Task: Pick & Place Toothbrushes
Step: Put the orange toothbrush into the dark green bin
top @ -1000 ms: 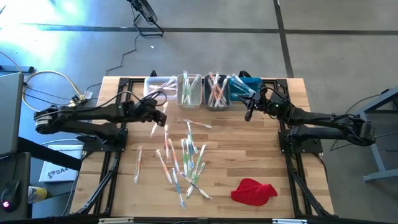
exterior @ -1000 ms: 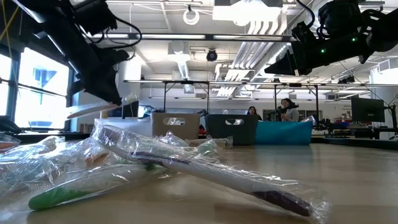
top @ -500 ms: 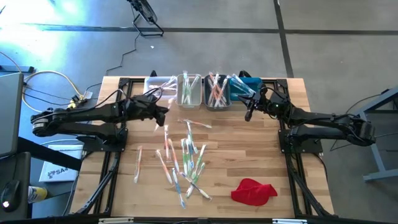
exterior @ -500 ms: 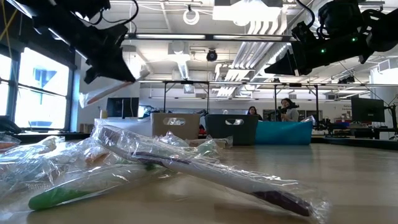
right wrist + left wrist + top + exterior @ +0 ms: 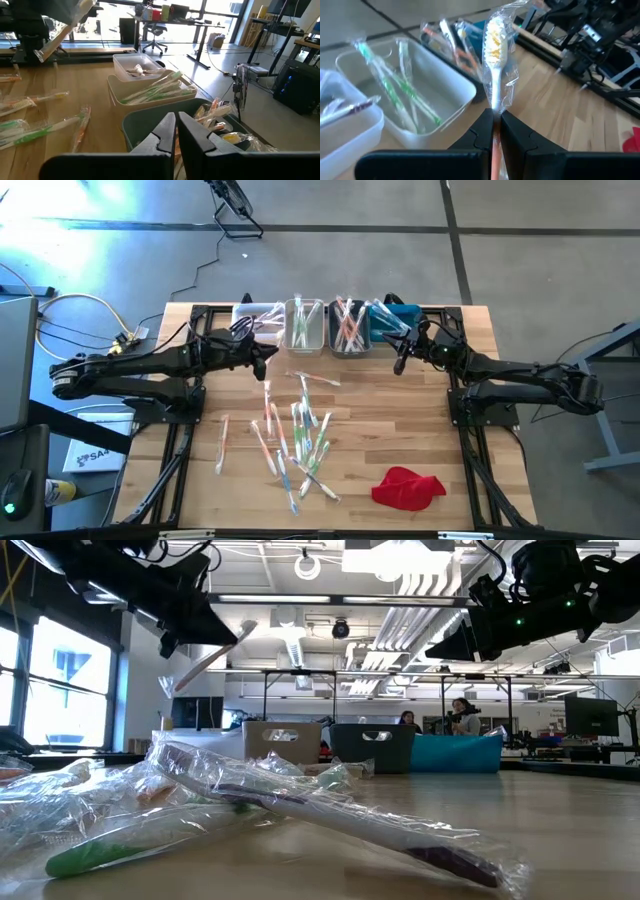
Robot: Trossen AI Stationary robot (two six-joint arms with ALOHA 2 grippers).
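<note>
Jaws on wrapped, unmarked toothbrush (image 5: 496,75)

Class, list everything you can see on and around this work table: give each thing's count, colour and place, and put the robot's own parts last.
Loose wrapped toothbrushes: roughly a dozen or more, mixed colours, table centre.
Rectangular plastic bins: four, white, beige, grey, blue, in a row at the far edge, toothbrushes inside.
Crumpled red cloth: one, near right corner.
Wooden table: one, light wood.
People in the room: two, far background.
Left gripper: shut on an orange-handled wrapped toothbrush, near the bins.
Right gripper: shut, empty, by the blue bin.
</note>
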